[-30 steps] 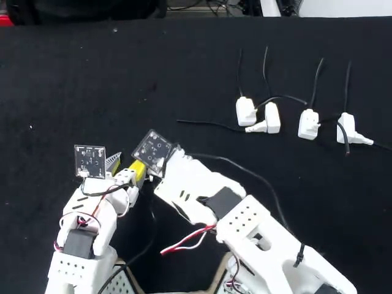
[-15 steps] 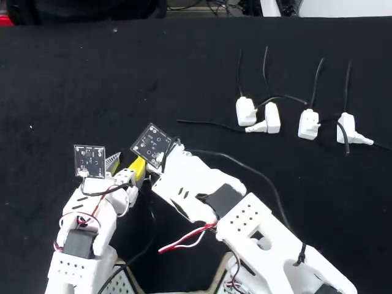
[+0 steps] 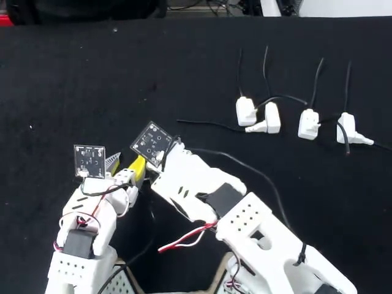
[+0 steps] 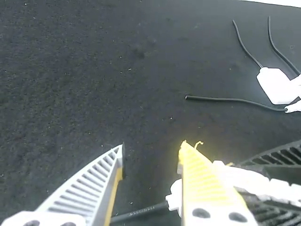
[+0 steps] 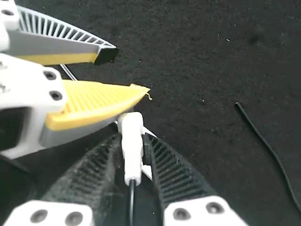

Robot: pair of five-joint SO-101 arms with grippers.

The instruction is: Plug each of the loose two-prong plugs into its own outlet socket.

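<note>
The right gripper (image 5: 133, 147) has its black jaws closed tight on a small white plug (image 5: 130, 123). They pinch it along its body, and its cord (image 5: 131, 197) runs straight back between them. That grip keeps the plug's front end free and pointing ahead, which an insertion would need, though I cannot make out the prongs.

The left gripper (image 4: 151, 147) sits right beside it. Its grey and yellow jaws are part open with nothing between them, and the yellow one almost touches the plug. My guess is that it waits there to steady or re-seat the plug — a handover stance, not a grasp.

4 white outlet pieces (image 3: 272, 117) lie in a row on the far right of the black surface (image 3: 92, 79), well apart from both arms. 2 of them have a small white piece sticking out sideways; whether those are plugs already seated, I cannot tell. The held plug is near another socket.
</note>
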